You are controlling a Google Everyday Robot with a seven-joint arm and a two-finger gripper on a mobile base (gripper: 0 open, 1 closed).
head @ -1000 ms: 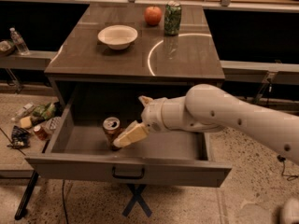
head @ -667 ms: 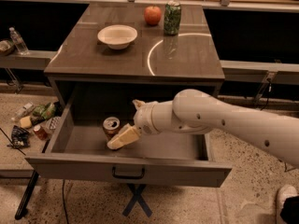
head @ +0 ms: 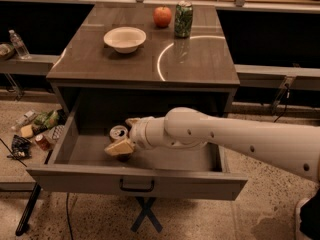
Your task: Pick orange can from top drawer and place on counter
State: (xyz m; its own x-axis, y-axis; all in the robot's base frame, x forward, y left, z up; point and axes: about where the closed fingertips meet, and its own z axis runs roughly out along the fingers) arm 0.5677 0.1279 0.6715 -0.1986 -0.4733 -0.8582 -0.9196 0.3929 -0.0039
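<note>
The top drawer (head: 75, 180) stands pulled open under the counter (head: 200, 66). The orange can (head: 118, 131) stands upright in the drawer's left-middle, its silver top showing. My gripper (head: 120, 135) is down inside the drawer at the can, open, with one tan finger (head: 119, 148) in front of the can and the other (head: 132, 121) behind it. My white arm reaches in from the right over the drawer's front.
On the counter sit a white bowl (head: 125, 38), a red apple (head: 162, 16) and a green patterned can (head: 183, 19), beside a white circular line (head: 159, 64). Snack packets and bottles (head: 35, 131) litter the floor at left. A water bottle (head: 18, 43) stands on the left ledge.
My gripper has moved left inside the drawer, from beside the can to straddling it. The can has not moved.
</note>
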